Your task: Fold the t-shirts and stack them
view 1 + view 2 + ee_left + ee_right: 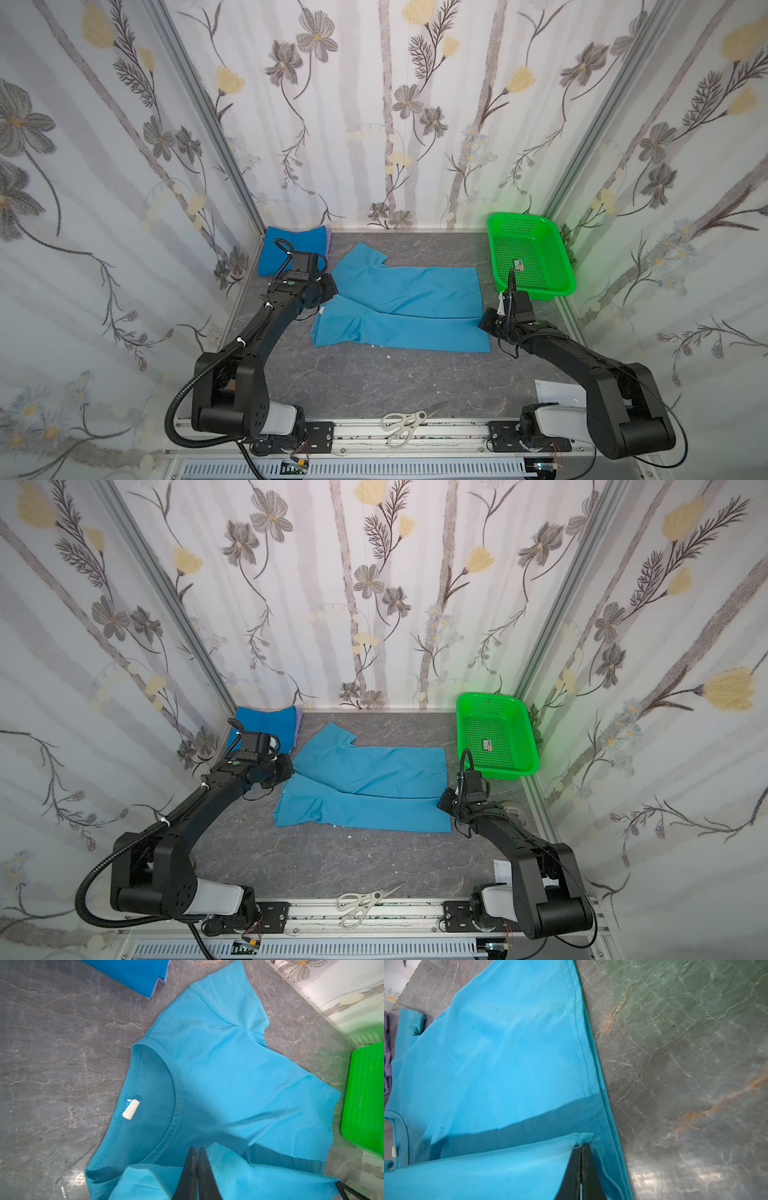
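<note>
A light sky-blue t-shirt point(399, 299) point(365, 779) lies spread on the grey marble table, collar toward the left, and its white neck label point(131, 1109) shows. My left gripper point(196, 1150) point(330, 291) is shut on a raised fold of this shirt beside the collar. My right gripper point(581, 1146) point(485, 323) is shut on a bunched corner of the hem at the shirt's right end. A lifted strip of cloth runs between the two grips. At the back left sits a folded royal blue t-shirt point(286, 249) point(133, 972) on a lilac one point(164, 979).
A bright green perforated basket point(552, 291) point(496, 771) point(365, 1101) stands at the back right with a small tag inside. White-handled scissors point(405, 426) point(361, 904) lie on the front rail. A white sheet point(557, 392) lies by the right arm's base. Flowered walls enclose three sides.
</note>
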`<state>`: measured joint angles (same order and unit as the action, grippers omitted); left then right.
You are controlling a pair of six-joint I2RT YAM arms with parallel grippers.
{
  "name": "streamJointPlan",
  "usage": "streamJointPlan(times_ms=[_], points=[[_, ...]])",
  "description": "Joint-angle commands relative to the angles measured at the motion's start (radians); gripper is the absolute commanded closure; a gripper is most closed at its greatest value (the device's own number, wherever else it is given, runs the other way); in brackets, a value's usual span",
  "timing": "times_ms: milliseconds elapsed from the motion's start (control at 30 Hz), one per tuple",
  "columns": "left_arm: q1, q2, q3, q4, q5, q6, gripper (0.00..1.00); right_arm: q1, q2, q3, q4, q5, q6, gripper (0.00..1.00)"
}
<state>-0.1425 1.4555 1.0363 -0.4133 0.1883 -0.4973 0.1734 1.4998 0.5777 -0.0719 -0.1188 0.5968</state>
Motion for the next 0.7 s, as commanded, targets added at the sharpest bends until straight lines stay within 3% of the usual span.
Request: streamJointPlan(times_ms=[0,333,667], points=[[0.001,0.060,0.035,0.064,-0.001,0.012,1.00,0.000,0.052,0.030,0.058,-0.036,-0.031,1.00],[0.006,0.177,0.112,0.068,-0.010,0.019,1.00,0.000,0.170,0.105,0.047,-0.016,-0.050,1.00],[0.008,0.210,0.148,0.075,0.024,0.025,1.00,-0.006,0.133,0.086,0.005,0.093,-0.002,1.00]])
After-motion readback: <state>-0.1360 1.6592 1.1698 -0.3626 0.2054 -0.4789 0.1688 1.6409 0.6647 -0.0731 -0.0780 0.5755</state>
